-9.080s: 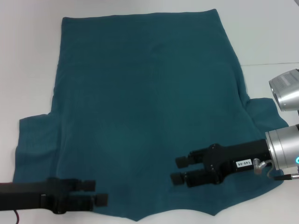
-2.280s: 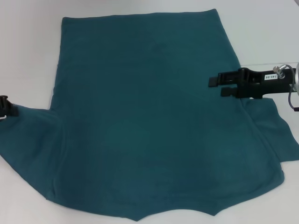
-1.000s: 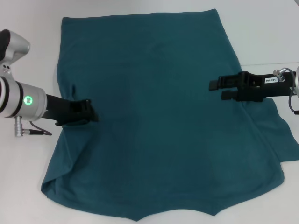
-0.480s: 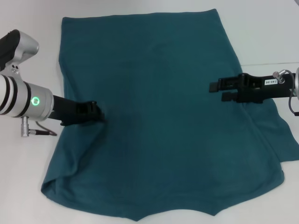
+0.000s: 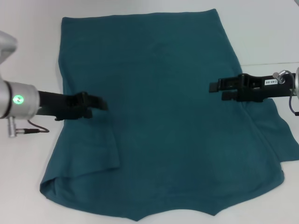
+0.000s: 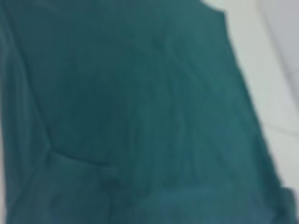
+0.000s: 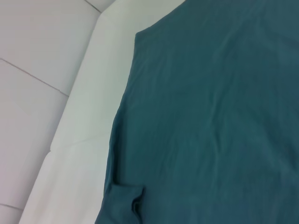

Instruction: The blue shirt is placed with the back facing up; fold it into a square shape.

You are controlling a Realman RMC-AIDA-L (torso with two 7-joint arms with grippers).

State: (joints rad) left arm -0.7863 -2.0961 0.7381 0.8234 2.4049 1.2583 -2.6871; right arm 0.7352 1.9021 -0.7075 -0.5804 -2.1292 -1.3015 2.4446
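Blue shirt (image 5: 163, 107) flat on white table (image 5: 28, 56), left sleeve folded inward, my left gripper (image 5: 102, 103) above it, jaws unclear, my right gripper (image 5: 216, 90) widely parted over the right side.

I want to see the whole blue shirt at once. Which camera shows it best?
The head view: the blue shirt lies spread across the table, nearly all in frame, between the left tool and right tool. The left wrist view shows only a close stretch of fabric with a fold; the right wrist view shows one edge beside the white table.
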